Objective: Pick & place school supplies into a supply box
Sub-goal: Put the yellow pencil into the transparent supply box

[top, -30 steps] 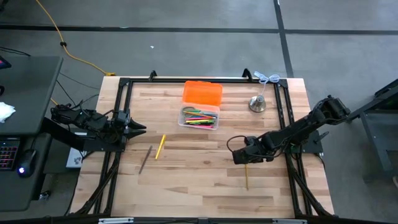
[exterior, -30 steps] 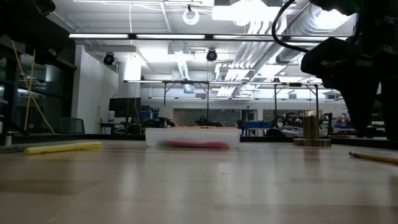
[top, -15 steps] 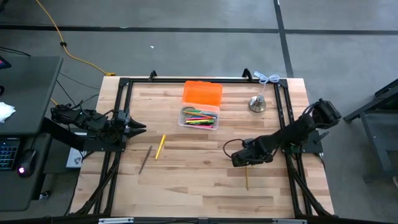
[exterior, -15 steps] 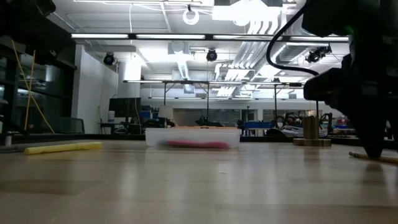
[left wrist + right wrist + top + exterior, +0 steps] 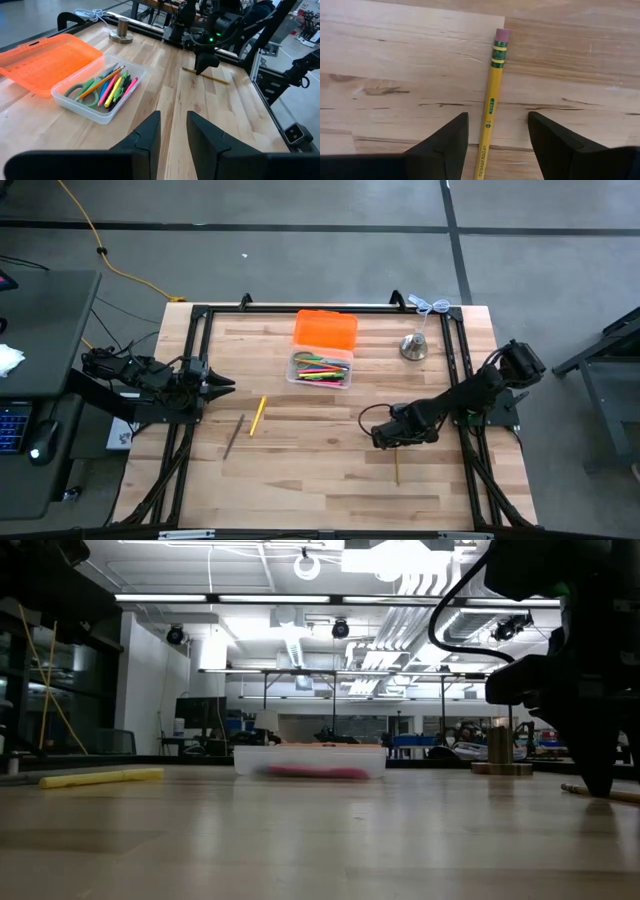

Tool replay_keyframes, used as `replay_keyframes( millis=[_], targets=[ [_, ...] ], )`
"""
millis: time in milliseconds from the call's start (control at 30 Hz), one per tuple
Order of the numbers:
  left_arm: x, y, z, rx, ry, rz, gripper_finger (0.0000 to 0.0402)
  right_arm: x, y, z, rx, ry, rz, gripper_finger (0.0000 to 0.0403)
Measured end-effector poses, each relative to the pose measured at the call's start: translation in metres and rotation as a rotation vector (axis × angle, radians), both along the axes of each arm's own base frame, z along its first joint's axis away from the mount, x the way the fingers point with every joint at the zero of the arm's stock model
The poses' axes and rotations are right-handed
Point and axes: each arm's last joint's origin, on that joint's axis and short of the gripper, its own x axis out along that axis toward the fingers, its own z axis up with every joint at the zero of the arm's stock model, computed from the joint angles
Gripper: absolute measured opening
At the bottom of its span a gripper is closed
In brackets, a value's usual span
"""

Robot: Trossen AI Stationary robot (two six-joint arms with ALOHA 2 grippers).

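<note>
Your target is the yellow wooden pencil (image 5: 490, 107) with a pink eraser and a green-banded ferrule, lying flat on the pale wood-plank table (image 5: 300, 470) near the right side. In the right wrist view it runs straight between the two dark fingers (image 5: 445, 145), which stand spread wide with bare wood on either side of the shaft, not yet touching it. The right gripper (image 5: 392, 438) sits directly over the pencil's upper end, released and empty. Compared with a second ago, you have brought that arm lower and slightly left, so the jaws now straddle the pencil at table level.

Further out, the clear rectangular plastic supply box (image 5: 321, 369) with its bright orange lid folded back holds coloured pens and green-handled scissors (image 5: 82, 92). The left gripper (image 5: 222, 386) waits at the left edge, fingers (image 5: 147, 137) part open, holding nothing.
</note>
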Motion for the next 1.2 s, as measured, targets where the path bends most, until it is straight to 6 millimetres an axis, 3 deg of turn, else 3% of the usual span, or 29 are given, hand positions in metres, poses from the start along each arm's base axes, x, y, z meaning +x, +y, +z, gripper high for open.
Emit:
replay_keyframes(
  millis=[1200],
  targets=[
    [0.0000,0.0000,0.0000,0.000,0.000,0.000,0.0122,-0.0010,-0.0008,-0.0010,-0.009,0.008,-0.012,0.0185]
  ],
)
